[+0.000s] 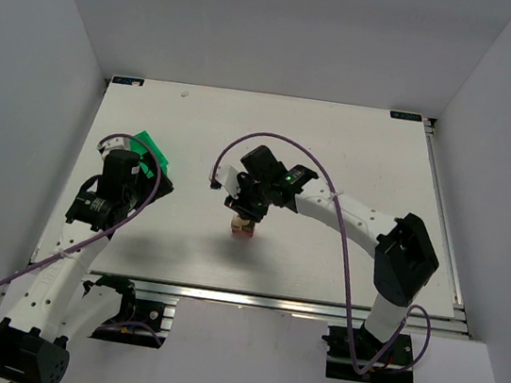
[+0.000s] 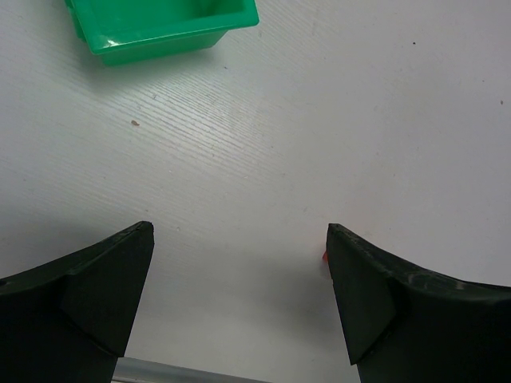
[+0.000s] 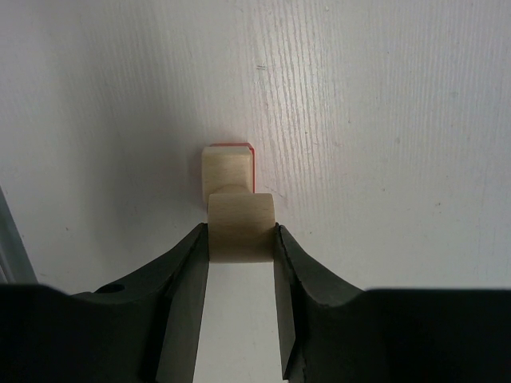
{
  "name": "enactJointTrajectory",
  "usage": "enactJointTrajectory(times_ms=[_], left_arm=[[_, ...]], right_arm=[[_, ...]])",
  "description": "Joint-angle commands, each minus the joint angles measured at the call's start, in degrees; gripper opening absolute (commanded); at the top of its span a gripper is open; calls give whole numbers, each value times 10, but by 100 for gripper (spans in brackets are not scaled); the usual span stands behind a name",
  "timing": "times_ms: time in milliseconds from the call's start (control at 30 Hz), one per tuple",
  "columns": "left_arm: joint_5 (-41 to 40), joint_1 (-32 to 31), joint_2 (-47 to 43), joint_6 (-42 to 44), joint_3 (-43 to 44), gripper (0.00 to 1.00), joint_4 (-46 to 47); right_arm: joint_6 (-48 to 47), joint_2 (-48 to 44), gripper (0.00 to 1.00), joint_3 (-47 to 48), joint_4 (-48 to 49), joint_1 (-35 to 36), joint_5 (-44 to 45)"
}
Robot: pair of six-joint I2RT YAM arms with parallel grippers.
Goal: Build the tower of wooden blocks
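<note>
While the left fingers [image 2: 104,279] stand apart, the right fingers [image 3: 184,279] clamp a pale block [image 3: 239,227] over the wood block tower [image 3: 229,165].

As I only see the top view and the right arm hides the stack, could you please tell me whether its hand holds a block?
Observer: Yes, the right hand is shut on a pale block.
Operator: Where is it held?
Observer: Just over a pale cube already placed; whether they touch I cannot tell.
Operator: What lies beneath that cube?
Observer: A red-orange base, only its edge showing.
</note>
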Motion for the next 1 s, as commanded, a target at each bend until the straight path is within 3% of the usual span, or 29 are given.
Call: enactJointTrajectory(times_ms=[0, 667, 967], left_arm=[[5, 2, -4, 5, -4, 98, 10], [15, 2, -3, 6, -7, 98, 18], [24, 3, 4, 11, -5, 98, 19]], right_arm=[[-2, 3, 32, 5, 6, -1, -9], [-7, 1, 40, 5, -6, -1, -1], [-5, -2, 53, 9, -11, -1, -3]])
